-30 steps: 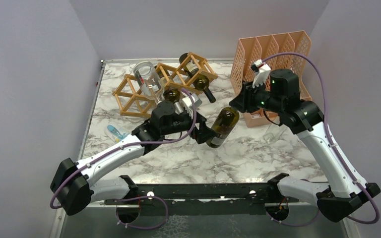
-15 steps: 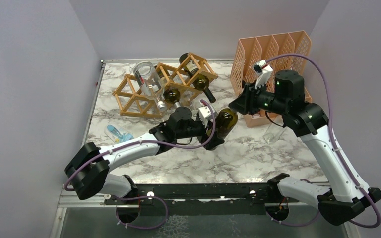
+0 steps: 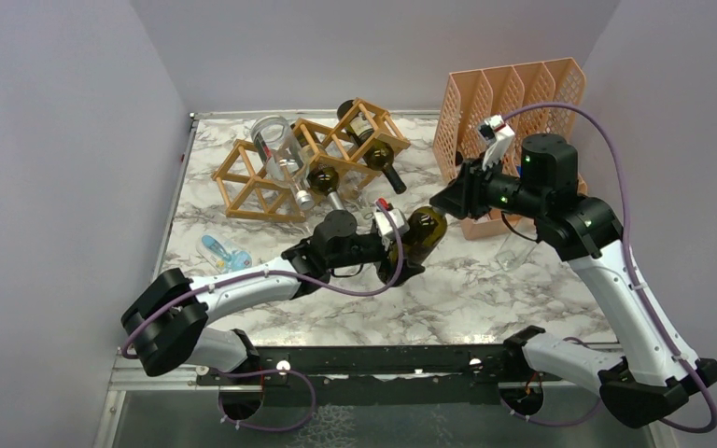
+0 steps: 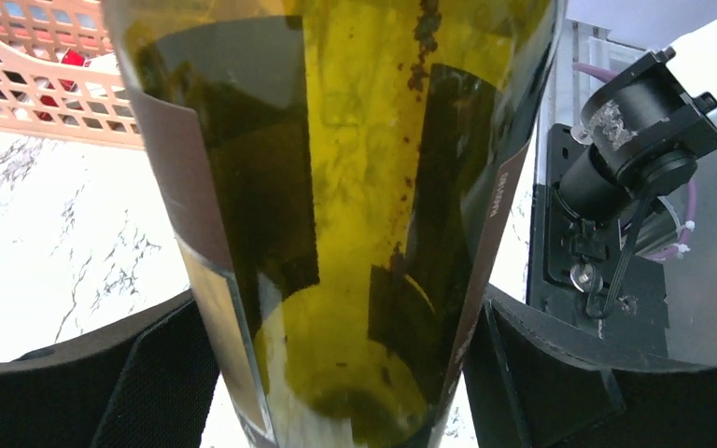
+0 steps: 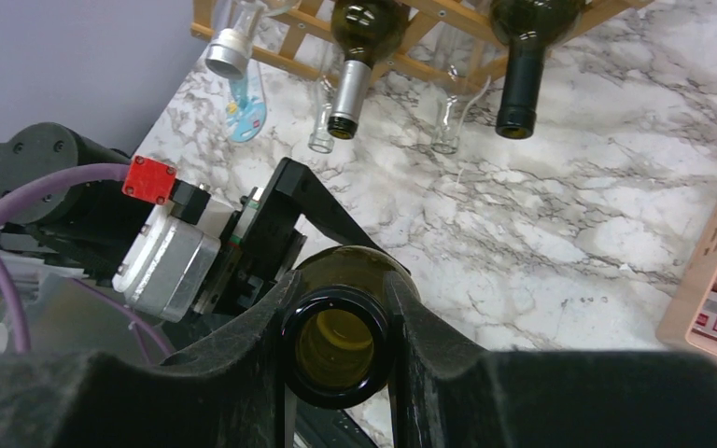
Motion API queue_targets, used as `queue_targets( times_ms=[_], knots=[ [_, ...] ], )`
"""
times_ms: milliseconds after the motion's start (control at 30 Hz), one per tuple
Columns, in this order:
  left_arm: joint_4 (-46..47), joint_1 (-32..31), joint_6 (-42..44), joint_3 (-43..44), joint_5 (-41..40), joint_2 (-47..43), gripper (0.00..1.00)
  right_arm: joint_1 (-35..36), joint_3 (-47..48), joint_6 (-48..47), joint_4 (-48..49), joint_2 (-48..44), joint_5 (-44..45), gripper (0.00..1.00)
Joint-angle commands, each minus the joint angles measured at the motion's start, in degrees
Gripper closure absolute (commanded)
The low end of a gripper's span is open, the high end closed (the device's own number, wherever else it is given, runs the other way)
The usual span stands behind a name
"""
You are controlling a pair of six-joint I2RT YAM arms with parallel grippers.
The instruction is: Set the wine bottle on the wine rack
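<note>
The olive-green wine bottle (image 3: 424, 233) hangs tilted above the marble table, neck up toward the right. My right gripper (image 3: 446, 199) is shut on its neck; in the right wrist view both fingers press the open mouth (image 5: 336, 347). My left gripper (image 3: 409, 250) is open around the lower body. In the left wrist view the bottle (image 4: 355, 187) fills the gap, and both black pads (image 4: 149, 373) are close to its sides. The wooden wine rack (image 3: 252, 179) lies at the back left, apart from the bottle.
The rack holds a clear bottle (image 3: 275, 149) and two dark bottles (image 3: 378, 149), necks pointing toward me. A peach perforated file holder (image 3: 509, 93) stands at the back right behind my right arm. A small blue item (image 3: 219, 250) lies at the table's left.
My left arm has reached rightward under the bottle and its jaws are open around the bottle's body. The right gripper keeps its hold on the neck.
</note>
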Motion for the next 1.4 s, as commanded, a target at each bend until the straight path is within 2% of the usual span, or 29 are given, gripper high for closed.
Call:
queue_targets(
  times_ms=[0, 67, 133, 200, 267, 433, 500, 533, 867, 1233, 1367],
  knots=[
    [8.57, -0.27, 2.84, -3.27, 0.55, -1.83, 0.14, 0.28, 2.27, 4.29, 4.32, -2.63, -7.52, 0.99],
    [11.04, -0.31, 3.34, -4.49, 1.22, -2.15, 0.19, 0.27, 2.35, 4.23, 4.08, -2.49, -8.14, 0.99],
    [12.45, -0.4, 4.53, -5.27, 1.73, -2.56, 0.35, 0.28, 2.47, 4.23, 3.93, -2.38, -8.75, 0.99],
    [13.28, -0.42, 5.64, -5.66, 0.76, -3.12, 0.58, 0.29, 2.7, 4.02, 3.3, -2.43, -8.61, 0.98],
    [13.52, -0.44, 7.58, -5.67, -0.44, -3.67, 0.98, 0.28, 3.2, 3.74, 2.3, -2.47, -7.99, 0.88],
    [13.74, -0.45, 13.9, -4.28, -3.23, -4.53, 1.0, 0.28, 3.55, 1.85, 1.15, -4.34, -4.91, 0.41],
    [13.68, -0.45, 18.11, -3.27, -2.93, -4.78, 1.0, 0.28, 3.54, 1.16, 1.15, -5.76, -2.43, 0.3],
    [13.68, -0.45, 20.53, -2.76, -2.49, -4.93, 1.0, 0.28, 3.74, 0.9, 1.15, -6.46, -1.73, 0.27],
    [13.68, -0.5, 50.24, 3.72, -1.46, -3.55, 1.0, 0.24, 8.14, -1.19, -2.18, -10.42, 2.27, 0.23],
    [13.24, -0.4, 91.81, 10.57, -6.49, 0.72, 1.0, 0.29, 8.62, -6.38, -13.92, -12.05, 3.78, 0.23],
    [11.63, 0.88, 98.94, 12.11, -5.33, 1.42, 1.0, 0.25, 4.72, -6.81, -16.68, -11.99, 3.03, 0.24]
  ],
)
